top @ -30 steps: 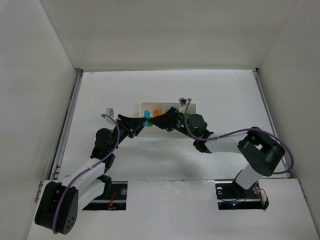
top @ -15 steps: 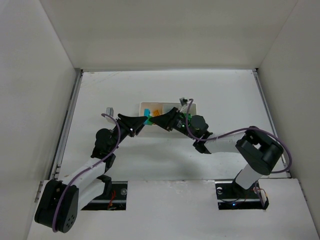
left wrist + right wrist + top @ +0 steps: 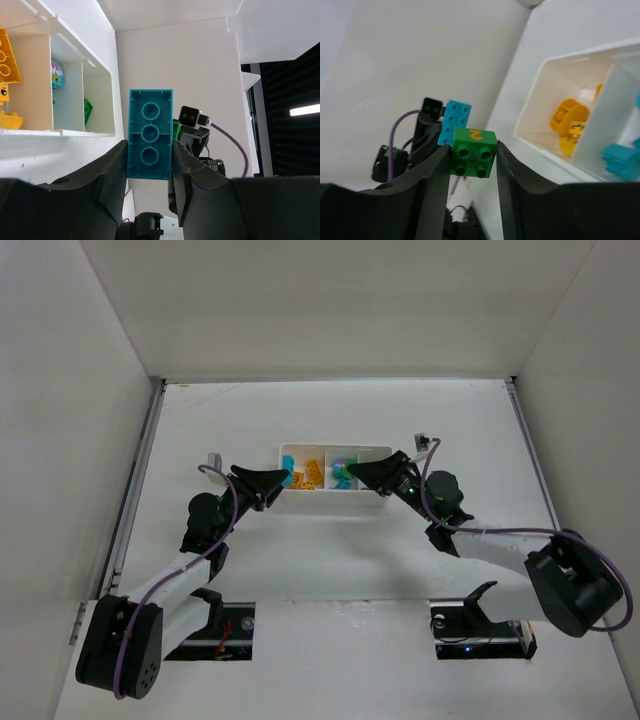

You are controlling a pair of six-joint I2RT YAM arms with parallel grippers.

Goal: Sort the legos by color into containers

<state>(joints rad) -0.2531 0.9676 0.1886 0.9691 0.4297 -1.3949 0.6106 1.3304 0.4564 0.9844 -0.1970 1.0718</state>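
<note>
My left gripper (image 3: 149, 152) is shut on a cyan-blue brick (image 3: 150, 134), hollow underside toward its camera. My right gripper (image 3: 473, 156) is shut on a green brick (image 3: 473, 152) marked with a yellow 2. The two grippers face each other in front of the white tray (image 3: 325, 500), left gripper (image 3: 283, 480) at its left end, right gripper (image 3: 358, 472) near its right part. The held bricks are apart. Yellow-orange legos (image 3: 311, 474) lie in the left container and cyan-blue ones (image 3: 343, 478) in the middle. A green lego (image 3: 88, 111) sits in the right container.
White walls close the table on three sides. The tray's thin dividers (image 3: 600, 122) stand between the compartments. In the right wrist view the left gripper's cyan-blue brick (image 3: 455, 122) shows just beyond the green one.
The grippers were together at the tray's left end; now they have drawn apart, the right arm swinging right with the green brick, the left keeping the cyan-blue one. The right gripper shut.
</note>
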